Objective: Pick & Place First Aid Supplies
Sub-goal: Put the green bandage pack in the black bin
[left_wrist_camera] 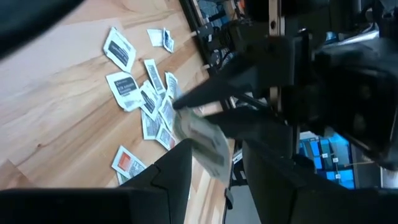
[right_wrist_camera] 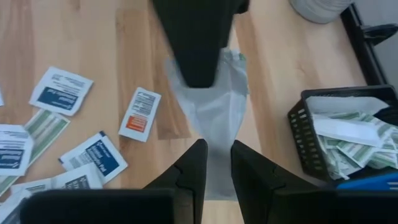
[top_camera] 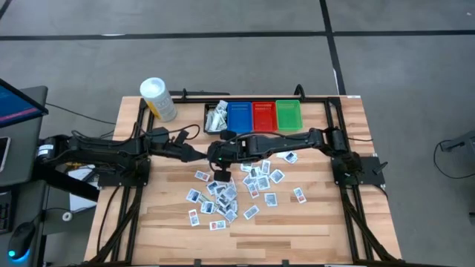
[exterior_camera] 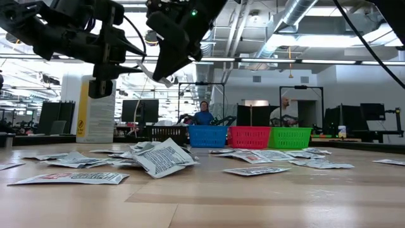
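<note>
One packet hangs in the air between my two grippers, pale, thin and floppy, light as paper, so it wants a pinch on a flat edge, not the sagging middle. My right gripper is pinched on its near end; just ahead, my left gripper is still part open around the far end, so only my right has it. Dozens more packets lie scattered on the table below and beside us. Off to one side of my right fingers sits the black bin, already holding some.
</note>
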